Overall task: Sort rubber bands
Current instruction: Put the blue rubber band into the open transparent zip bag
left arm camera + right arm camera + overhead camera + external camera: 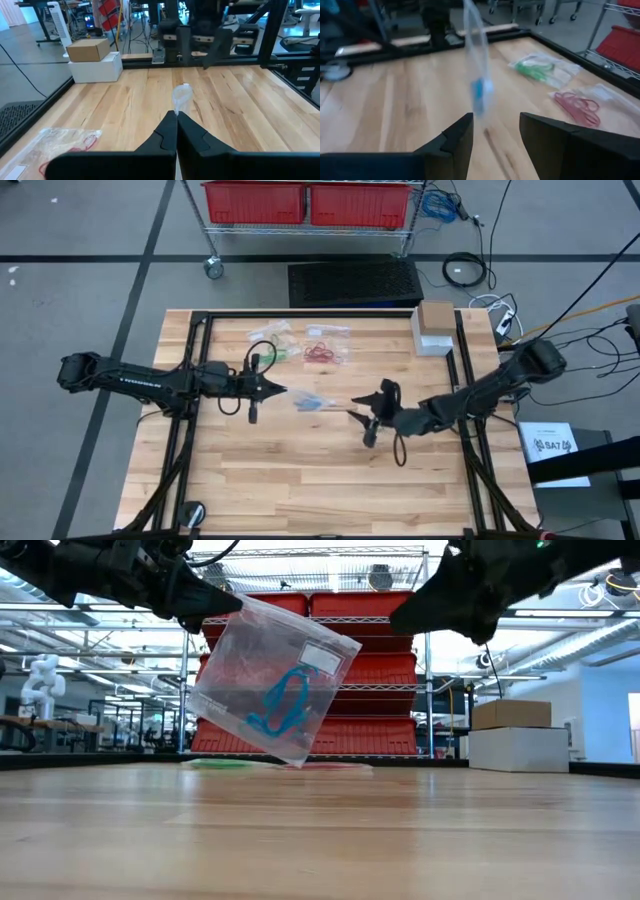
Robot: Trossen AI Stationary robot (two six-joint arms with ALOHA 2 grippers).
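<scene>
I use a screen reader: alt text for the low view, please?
A clear bag holding blue bands hangs tilted above the wooden table, held at its top corner by the left pincer. The right pincer hovers open nearby; red bins stand behind.

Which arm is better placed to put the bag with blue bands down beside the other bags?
Left. Its end effector is shut on the clear bag of blue rubber bands, held above the table. The right end effector is open and empty.
</scene>
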